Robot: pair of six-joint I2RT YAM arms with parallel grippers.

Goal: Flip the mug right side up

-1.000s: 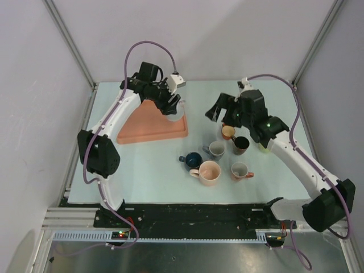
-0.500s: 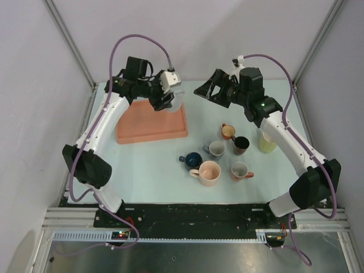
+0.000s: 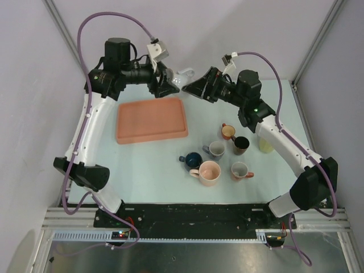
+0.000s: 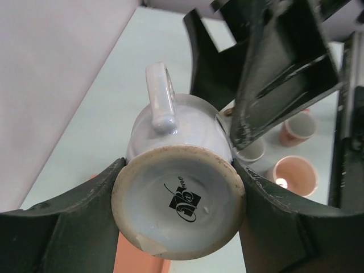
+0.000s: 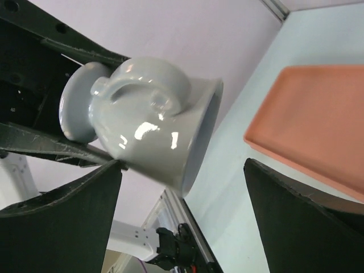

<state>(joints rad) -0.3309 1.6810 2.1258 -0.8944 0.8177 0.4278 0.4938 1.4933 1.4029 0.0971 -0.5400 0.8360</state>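
Observation:
A pale grey footed mug [image 3: 181, 75] hangs in the air above the table's back edge, lying on its side. My left gripper [image 3: 166, 79] is shut on its round foot; the left wrist view shows the foot [image 4: 179, 199] clamped between both fingers [image 4: 62, 227], handle [image 4: 161, 96] on top. My right gripper [image 3: 194, 86] is open and faces the mug's mouth from the right. In the right wrist view the mug [image 5: 148, 128] sits just beyond my open right gripper [image 5: 182, 196], apart from both fingers.
An orange tray [image 3: 152, 118] lies below the left gripper. Several upright mugs stand right of centre: orange [image 3: 227, 132], dark brown [image 3: 241, 144], grey [image 3: 215, 149], blue [image 3: 192, 160], pink [image 3: 209, 172], terracotta [image 3: 240, 170]. A yellow-green cup [image 3: 265, 142] stands behind the right arm.
My left gripper has lifted the mug off the tray, up and toward the back. My right arm has risen from above the mugs and swung left, close to the mug's mouth.

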